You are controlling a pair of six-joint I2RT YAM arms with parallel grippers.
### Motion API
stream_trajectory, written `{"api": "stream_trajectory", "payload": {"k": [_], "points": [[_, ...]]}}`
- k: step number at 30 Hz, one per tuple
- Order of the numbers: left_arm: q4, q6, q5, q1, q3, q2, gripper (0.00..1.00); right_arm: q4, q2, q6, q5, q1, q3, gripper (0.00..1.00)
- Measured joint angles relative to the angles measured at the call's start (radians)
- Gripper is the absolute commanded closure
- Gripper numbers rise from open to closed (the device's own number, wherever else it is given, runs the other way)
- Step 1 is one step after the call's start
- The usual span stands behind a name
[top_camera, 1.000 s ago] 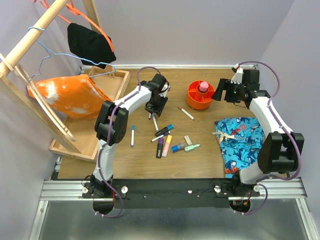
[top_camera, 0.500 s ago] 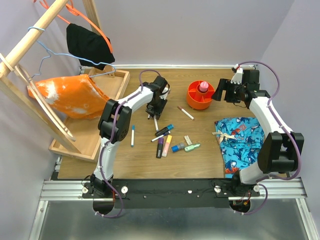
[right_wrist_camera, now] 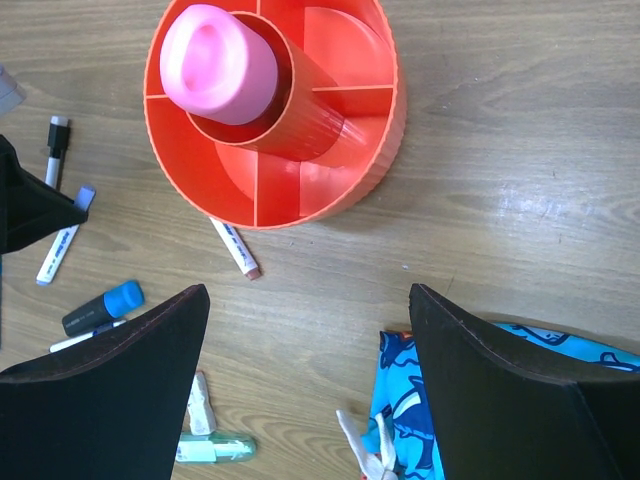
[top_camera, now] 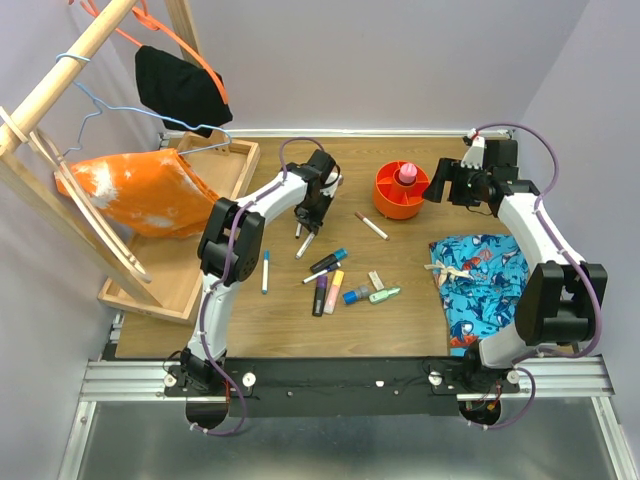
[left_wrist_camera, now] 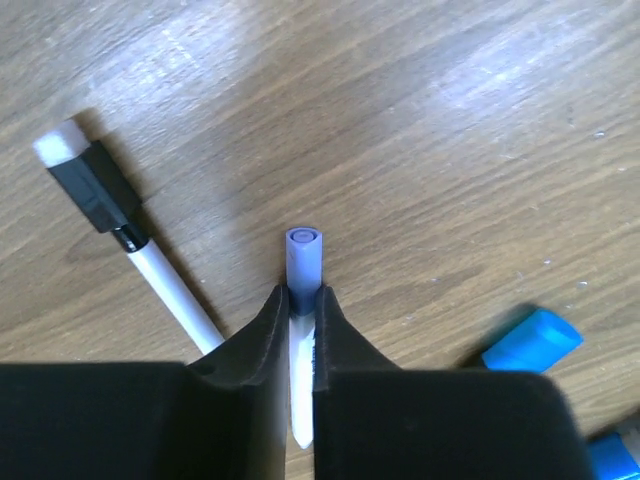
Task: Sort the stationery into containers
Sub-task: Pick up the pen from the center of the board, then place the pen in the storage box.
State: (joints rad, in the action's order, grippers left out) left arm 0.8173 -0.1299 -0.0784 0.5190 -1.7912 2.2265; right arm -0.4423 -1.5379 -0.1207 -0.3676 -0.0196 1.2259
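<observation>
Lilac-capped pen sits pinched in our left pincer low over the table, well apart from the orange pot; our right pincer gapes empty. Held so near 1 end, we fear it could swivel and drop

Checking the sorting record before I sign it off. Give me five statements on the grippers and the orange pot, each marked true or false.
1. The left gripper is shut on a white pen with a pale blue cap. True.
2. The right gripper holds a marker. False: it is open and empty, near the orange pot.
3. A pink marker stands in the pot's centre cup. True.
4. The pot's outer compartments are full of pens. False: those in view are empty.
5. A black-capped pen lies loose beside the held one. True.
</observation>
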Motion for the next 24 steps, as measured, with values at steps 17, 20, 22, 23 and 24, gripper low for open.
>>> {"api": "stream_trajectory", "payload": {"k": [17,20,22,23,24], "points": [[-0.092,0.054,-0.433,0.0,-0.251,-0.069,1.0,-0.015,0.003,0.054,0.031,0.0,0.032,0.12],[-0.28,0.06,-0.51,0.0,-0.238,-0.089,1.0,-0.015,0.005,0.07,0.031,0.0,0.031,0.12],[-0.497,0.057,-0.575,0.0,-0.187,-0.097,1.0,-0.01,0.011,0.079,0.03,0.0,0.026,0.12],[-0.613,0.053,-0.602,0.0,-0.152,-0.099,1.0,-0.001,0.021,0.084,0.03,0.0,0.017,0.11],[-0.732,0.048,-0.631,0.0,-0.116,-0.098,1.0,0.005,0.035,0.092,0.03,0.0,0.006,0.11]]}}
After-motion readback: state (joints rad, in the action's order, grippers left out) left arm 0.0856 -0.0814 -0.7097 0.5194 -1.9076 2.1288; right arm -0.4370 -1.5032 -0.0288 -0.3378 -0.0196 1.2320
